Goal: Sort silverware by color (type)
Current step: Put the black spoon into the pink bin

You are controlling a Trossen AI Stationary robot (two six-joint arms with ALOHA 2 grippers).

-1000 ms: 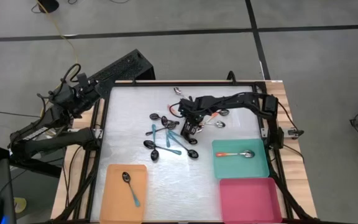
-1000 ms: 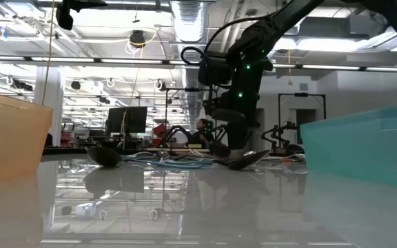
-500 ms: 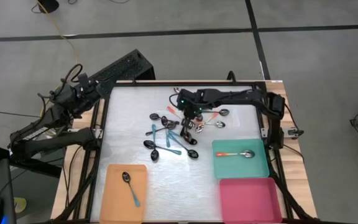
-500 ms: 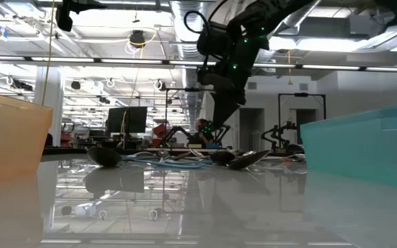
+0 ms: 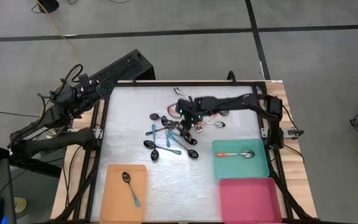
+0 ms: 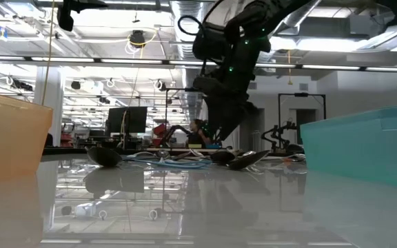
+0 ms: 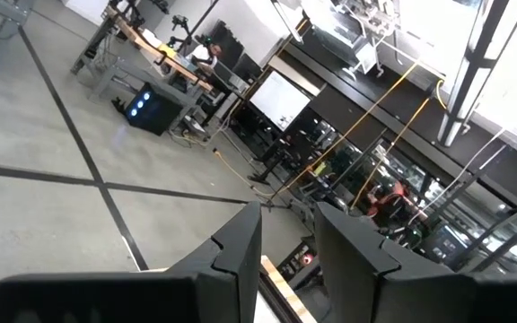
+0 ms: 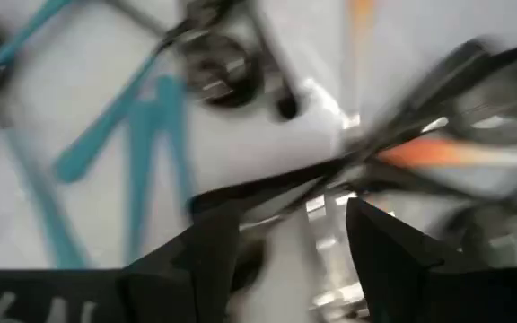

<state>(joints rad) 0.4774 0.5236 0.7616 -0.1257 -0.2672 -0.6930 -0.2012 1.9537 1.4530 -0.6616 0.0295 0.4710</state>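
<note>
The right end effector (image 5: pixel 186 126) is hanging right over the spoon pile (image 5: pixel 173 134) in the middle of the tabletop (image 5: pixel 129 118). In its wrist view the fingers (image 8: pixel 206 242) stand apart with nothing between them, so it's open and empty. The rest of the silverware is already split up. One teal-handled spoon (image 5: pixel 130 186) lies in the orange tray (image 5: pixel 114 199), which sits toward the front left of the pile, and one orange-handled spoon (image 5: pixel 234 154) is in the teal tray (image 5: pixel 253 168) just to the pile's right. The pink tray (image 5: pixel 247 199) in front of that looks empty.

My worry is that the pile is a tangle. Teal, orange and plain metal handles cross each other, so closing down here could easily pinch two spoons at once, or drag a neighbour along and scatter the pile. Shiny bowls could also slip out of a shallow pinch.

Hard to read: the right wrist view is smeared, so I can't tell which handle sits under the fingers. The low view only shows the pile edge-on. The left end effector (image 7: pixel 285 260) is parked off the tabletop's left edge, far from the pile, with its fingers a little apart and nothing held.
</note>
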